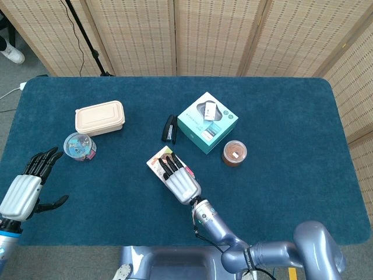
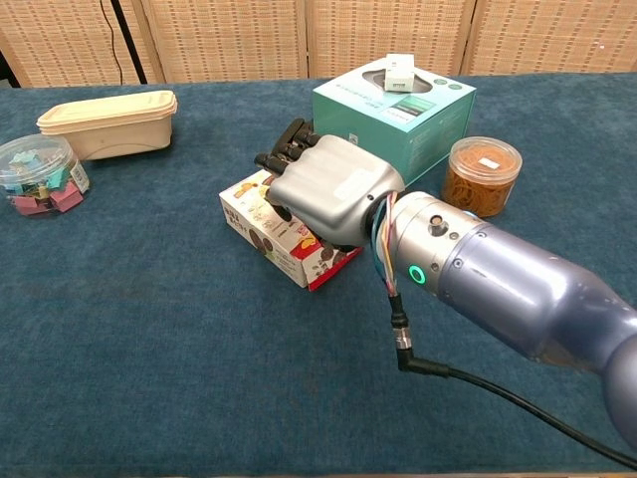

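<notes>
Resting palm-down on the snack box (image 2: 267,227), the right hand (image 2: 323,189) lies flat over its top with the dark fingers (image 2: 289,147) stretched forward and close together; whether any finger curls around the box's edge I cannot tell. That snack box (image 1: 158,164) lies on the blue table cloth (image 1: 280,128) near the middle, just in front of the black stapler (image 1: 169,129) and the teal carton (image 1: 207,122), with the round jar of brown contents (image 1: 234,153) off to its right. The left hand (image 1: 24,186) hangs near the table's left edge holding nothing, fingers extended and slightly apart, thumb out to the side. Nearest to it are the clear tub of coloured clips (image 1: 80,146) and, further back, the beige lunch box (image 1: 99,118)
</notes>
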`<act>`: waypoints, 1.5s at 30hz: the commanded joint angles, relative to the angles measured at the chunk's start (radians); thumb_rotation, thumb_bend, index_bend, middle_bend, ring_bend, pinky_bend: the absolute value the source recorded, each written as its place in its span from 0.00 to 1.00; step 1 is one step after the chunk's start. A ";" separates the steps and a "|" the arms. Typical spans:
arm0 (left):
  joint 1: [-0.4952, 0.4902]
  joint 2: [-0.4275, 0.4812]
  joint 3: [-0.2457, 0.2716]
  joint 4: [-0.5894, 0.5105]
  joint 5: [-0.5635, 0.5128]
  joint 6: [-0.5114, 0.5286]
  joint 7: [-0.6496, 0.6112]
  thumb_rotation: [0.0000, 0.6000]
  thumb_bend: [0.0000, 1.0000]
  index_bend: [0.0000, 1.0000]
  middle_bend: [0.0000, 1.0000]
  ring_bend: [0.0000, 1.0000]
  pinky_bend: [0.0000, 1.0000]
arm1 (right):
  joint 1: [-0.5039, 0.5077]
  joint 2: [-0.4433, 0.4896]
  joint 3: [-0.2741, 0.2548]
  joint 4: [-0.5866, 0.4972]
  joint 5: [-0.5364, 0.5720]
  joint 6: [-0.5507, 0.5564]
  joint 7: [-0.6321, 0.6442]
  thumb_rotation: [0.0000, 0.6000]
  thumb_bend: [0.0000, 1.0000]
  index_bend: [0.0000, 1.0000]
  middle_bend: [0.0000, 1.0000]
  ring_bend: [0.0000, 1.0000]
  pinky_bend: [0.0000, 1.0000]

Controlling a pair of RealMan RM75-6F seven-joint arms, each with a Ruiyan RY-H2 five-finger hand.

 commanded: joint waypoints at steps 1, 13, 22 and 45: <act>0.000 0.001 0.000 0.000 0.001 0.001 -0.002 1.00 0.19 0.00 0.00 0.00 0.00 | 0.002 -0.005 0.004 0.004 0.006 -0.002 -0.005 1.00 1.00 0.33 0.00 0.00 0.00; 0.001 0.003 0.001 0.002 0.004 0.002 -0.009 1.00 0.19 0.00 0.00 0.00 0.00 | 0.000 -0.002 0.004 0.009 0.008 0.003 -0.016 1.00 1.00 0.33 0.00 0.00 0.00; 0.001 0.002 0.002 0.000 0.004 0.001 -0.005 1.00 0.19 0.00 0.00 0.00 0.00 | -0.003 0.016 0.003 0.000 0.007 0.007 -0.025 1.00 1.00 0.34 0.00 0.00 0.00; 0.000 0.009 0.001 0.005 0.004 0.000 -0.025 1.00 0.19 0.00 0.00 0.00 0.00 | 0.016 -0.007 0.020 0.005 0.012 0.000 -0.037 1.00 1.00 0.34 0.00 0.00 0.00</act>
